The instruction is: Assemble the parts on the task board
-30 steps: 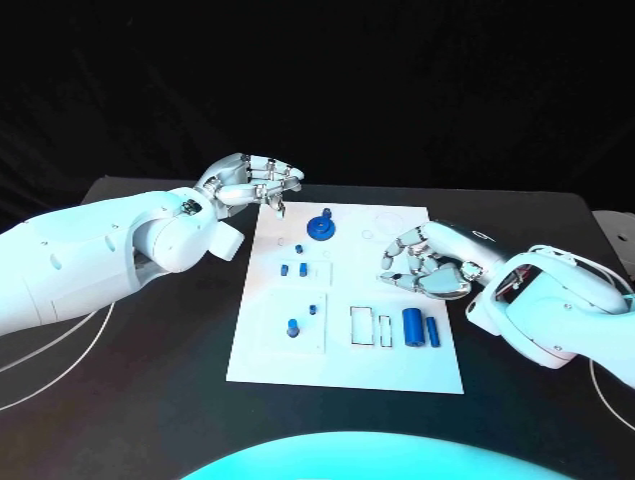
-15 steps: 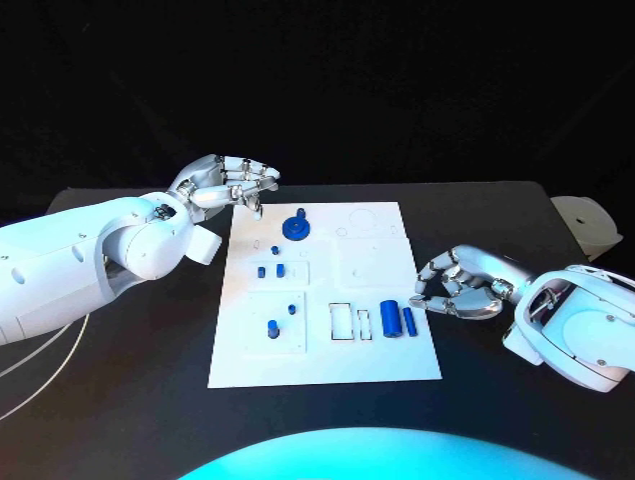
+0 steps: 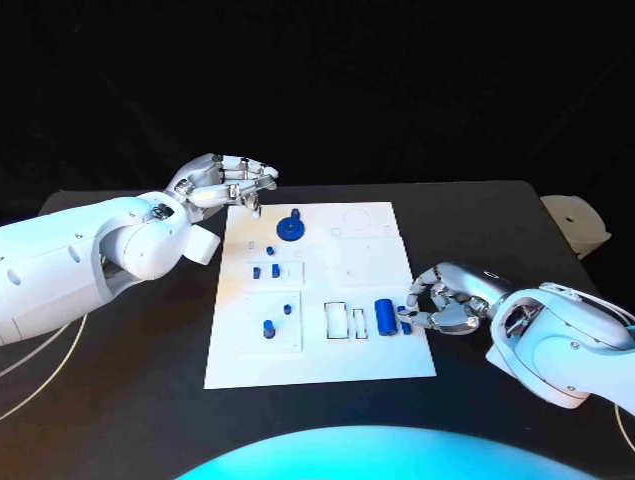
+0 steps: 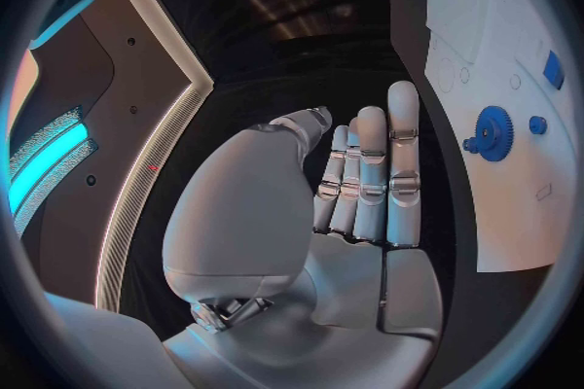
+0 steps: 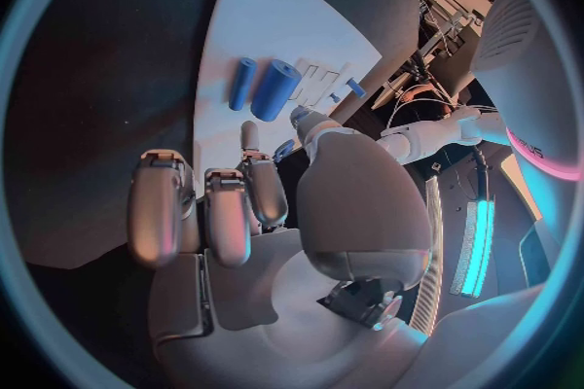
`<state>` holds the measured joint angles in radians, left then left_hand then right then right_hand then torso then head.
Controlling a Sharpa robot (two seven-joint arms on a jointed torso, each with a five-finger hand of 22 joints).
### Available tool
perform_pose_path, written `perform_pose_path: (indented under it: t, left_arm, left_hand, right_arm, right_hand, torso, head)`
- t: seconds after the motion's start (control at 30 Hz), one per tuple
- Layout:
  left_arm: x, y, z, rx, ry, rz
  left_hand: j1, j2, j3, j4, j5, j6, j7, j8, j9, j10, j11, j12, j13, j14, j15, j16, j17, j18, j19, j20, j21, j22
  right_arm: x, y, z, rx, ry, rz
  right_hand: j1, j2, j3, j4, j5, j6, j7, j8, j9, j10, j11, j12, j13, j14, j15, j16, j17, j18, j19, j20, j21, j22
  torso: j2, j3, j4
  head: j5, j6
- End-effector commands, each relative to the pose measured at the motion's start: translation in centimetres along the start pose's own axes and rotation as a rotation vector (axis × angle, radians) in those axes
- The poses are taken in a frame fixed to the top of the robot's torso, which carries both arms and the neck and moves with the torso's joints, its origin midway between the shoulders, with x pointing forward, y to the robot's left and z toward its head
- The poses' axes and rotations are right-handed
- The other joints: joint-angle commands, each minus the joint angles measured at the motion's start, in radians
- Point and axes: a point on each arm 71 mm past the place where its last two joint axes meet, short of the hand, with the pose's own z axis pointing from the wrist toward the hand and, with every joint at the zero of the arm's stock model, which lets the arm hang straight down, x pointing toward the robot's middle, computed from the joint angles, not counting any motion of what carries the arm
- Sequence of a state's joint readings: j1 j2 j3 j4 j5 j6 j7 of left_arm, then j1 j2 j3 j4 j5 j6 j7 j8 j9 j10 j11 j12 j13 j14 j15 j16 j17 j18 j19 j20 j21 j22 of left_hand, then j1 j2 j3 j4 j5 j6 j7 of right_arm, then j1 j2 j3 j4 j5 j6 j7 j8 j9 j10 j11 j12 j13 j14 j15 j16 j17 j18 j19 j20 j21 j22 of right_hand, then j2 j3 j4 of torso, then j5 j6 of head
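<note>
Thin part (image 3: 407,326) half behind right hand (image 3: 440,305)

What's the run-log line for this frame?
left hand: empty, at board's far left corner | right hand: empty, beside blue cylinders | task board: gear seated

I'm seeing the black table (image 3: 508,212) stretching out well beyond the right hand (image 3: 440,298) and also behind the left hand (image 3: 228,184). A pale rounded object (image 3: 580,222) is sitting at the table's corner, well apart from the right hand, on its outer side. A thin white cable (image 3: 36,350) is trailing across the table, far back from the left hand, under that arm
</note>
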<state>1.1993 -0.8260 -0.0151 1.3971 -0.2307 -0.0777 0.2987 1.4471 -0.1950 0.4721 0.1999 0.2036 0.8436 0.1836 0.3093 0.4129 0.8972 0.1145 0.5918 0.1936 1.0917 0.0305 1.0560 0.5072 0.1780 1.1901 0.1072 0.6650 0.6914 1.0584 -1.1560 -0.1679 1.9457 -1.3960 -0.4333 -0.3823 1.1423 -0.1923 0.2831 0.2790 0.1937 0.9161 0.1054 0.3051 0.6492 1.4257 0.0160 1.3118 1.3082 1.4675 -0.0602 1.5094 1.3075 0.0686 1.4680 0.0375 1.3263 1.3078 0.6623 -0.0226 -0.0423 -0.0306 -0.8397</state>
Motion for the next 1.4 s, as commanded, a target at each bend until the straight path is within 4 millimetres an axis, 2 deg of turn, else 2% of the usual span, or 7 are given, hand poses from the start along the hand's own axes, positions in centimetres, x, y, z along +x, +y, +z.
perform_pose_path:
  t: [0.03, 0.7, 1.4]
  left_arm:
    - [0.1, -0.1, 0.0, 0.011, 0.007, -0.011]
    - [0.1, -0.1, -0.1, 0.011, 0.009, -0.018]
    - [0.0, -0.1, -0.2, 0.008, 0.008, -0.018]
  left_hand:
    - [-0.008, -0.001, 0.004, 0.001, -0.001, -0.006, 0.000, 0.003, 0.001, -0.007, 0.000, 0.006, 0.002, -0.006, 0.004, 0.002, 0.001, 0.006, -0.001, 0.008, -0.003, 0.001]
    - [-0.008, -0.001, 0.004, 0.001, -0.001, -0.006, 0.000, 0.003, 0.001, -0.007, 0.000, 0.006, 0.002, -0.006, 0.004, 0.002, 0.001, 0.006, -0.001, 0.008, -0.003, 0.001]
    - [-0.008, 0.000, 0.006, -0.001, 0.000, -0.005, -0.001, 0.004, 0.002, -0.007, -0.001, 0.007, 0.002, -0.006, 0.003, 0.002, 0.002, 0.006, -0.002, 0.008, -0.004, 0.000]
  right_arm:
    - [0.1, 0.0, 0.3, 0.028, -0.041, -0.030]
    - [1.4, 1.4, 1.8, -0.001, -0.004, -0.047]
    - [3.3, 1.9, 2.7, -0.002, 0.072, -0.096]
  right_hand:
    - [-0.010, -0.001, -0.007, 0.002, 0.005, -0.008, -0.002, -0.005, 0.001, -0.003, 0.005, 0.002, 0.016, 0.083, 0.007, 0.003, 0.154, -0.013, 0.046, 0.007, 0.002, 0.065]
    - [-0.016, 0.000, -0.019, 0.009, 0.007, -0.010, -0.001, -0.007, 0.003, -0.008, 0.006, -0.004, 0.012, 0.082, 0.008, 0.003, 0.154, -0.012, 0.045, 0.007, 0.000, 0.064]
    - [-0.013, 0.000, -0.027, 0.007, 0.004, -0.006, -0.003, -0.006, 0.004, -0.009, 0.005, -0.004, 0.013, 0.083, 0.007, 0.005, 0.156, -0.013, 0.045, 0.008, 0.003, 0.067]
  torso:
    - [0.001, 0.0006, -0.0001]
    - [0.000, 0.0006, -0.0013]
    - [0.001, -0.0002, -0.0001]
  head:
    - [0.004, -0.002]
    - [0.019, -0.009]
    - [0.023, -0.017]
